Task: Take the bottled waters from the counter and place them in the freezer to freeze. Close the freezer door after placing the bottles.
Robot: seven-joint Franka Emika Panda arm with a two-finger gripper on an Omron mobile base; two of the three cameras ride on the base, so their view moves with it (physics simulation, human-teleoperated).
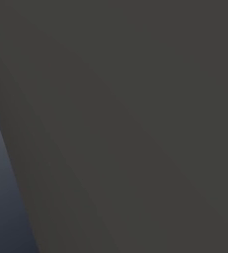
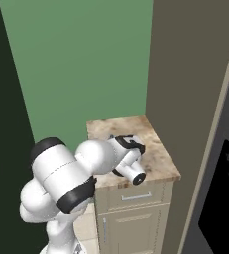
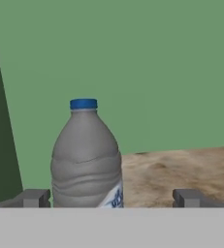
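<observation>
One bottle is lined up and nothing has gone into the cold yet. Biggest thing first: the tall grey side-by-side fridge (image 2: 220, 163) stands at the right edge of the right base view, its narrow grey freezer door with the black dispenser panel (image 2: 224, 198) looking shut from here, so by my reckoning the whole job lies ahead: grab, carry, open, load, close. Beside it, the beige-brown marbled stone desk (image 2: 158, 158) on its narrow beige cabinet, with the white arm (image 2: 66, 173) bent low over the top. In the hand view, a small grey-blue plastic bottle with a blue cap (image 3: 87, 157) stands upright on that desk, just ahead of the claw (image 3: 111, 197) and nearer its left fingertip (image 3: 35, 197) than its right. That claw is spread wide, released, grasping nothing. No second bottle to pick out from these angles. Next call, I'd say: shift sideways to centre on the bottle, then clamp
</observation>
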